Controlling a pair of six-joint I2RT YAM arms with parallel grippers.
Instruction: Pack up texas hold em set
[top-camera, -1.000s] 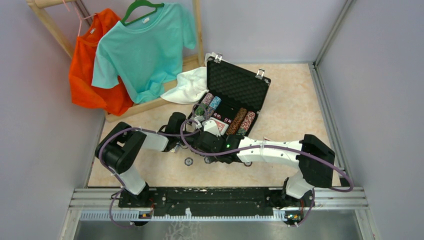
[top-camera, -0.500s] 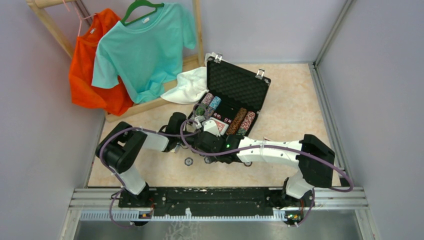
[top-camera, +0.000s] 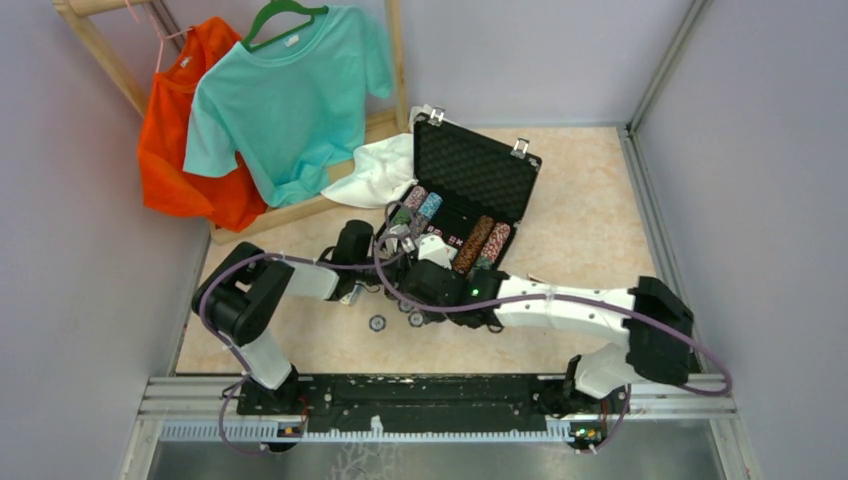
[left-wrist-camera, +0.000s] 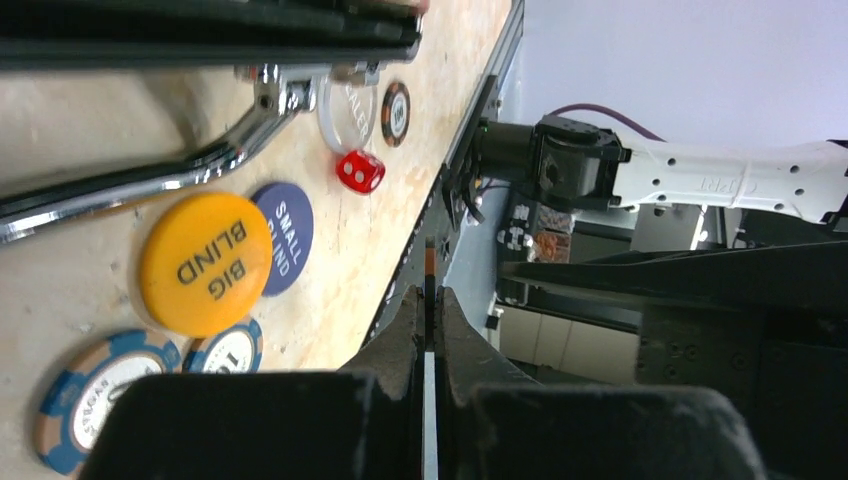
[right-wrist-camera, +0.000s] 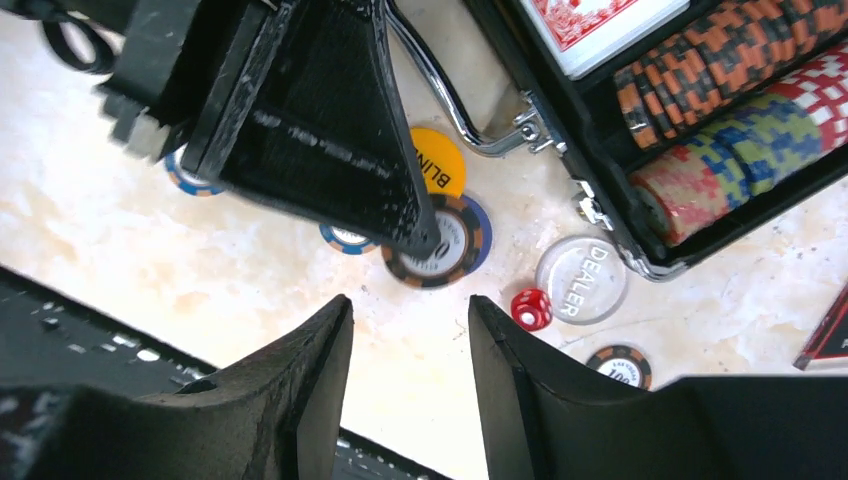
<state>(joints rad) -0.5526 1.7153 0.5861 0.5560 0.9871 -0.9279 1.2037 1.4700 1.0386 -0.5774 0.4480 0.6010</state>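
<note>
From above, the left arm (top-camera: 300, 283) bends low and reaches to the right. The right arm (top-camera: 560, 305) stretches left across it. Both wrists meet just in front of the open black case (top-camera: 475, 175), which sits mid-table (top-camera: 590, 230). Its egg-crate foam lid stands up and chip rows (top-camera: 473, 243) fill the tray.

In the left wrist view, the left claw (left-wrist-camera: 428, 295) is pinched together on a chip (left-wrist-camera: 428, 262), seen edge-on as a thin striped sliver. On the marbled table lie a yellow BIG BLIND button (left-wrist-camera: 205, 262) touching a blue SMALL BLIND button (left-wrist-camera: 283, 235). A glossy red die (left-wrist-camera: 359, 171) and the case's curved chrome handle (left-wrist-camera: 200, 155) are nearby.

In the right wrist view, the right claw (right-wrist-camera: 410, 305) has its matte black fingers apart and holds nothing. It hovers over the table near the left claw's tip. A clear round DEALER button (right-wrist-camera: 583, 278) lies just beside the die. A red-backed card deck (right-wrist-camera: 590, 25) rests inside the case.
</note>
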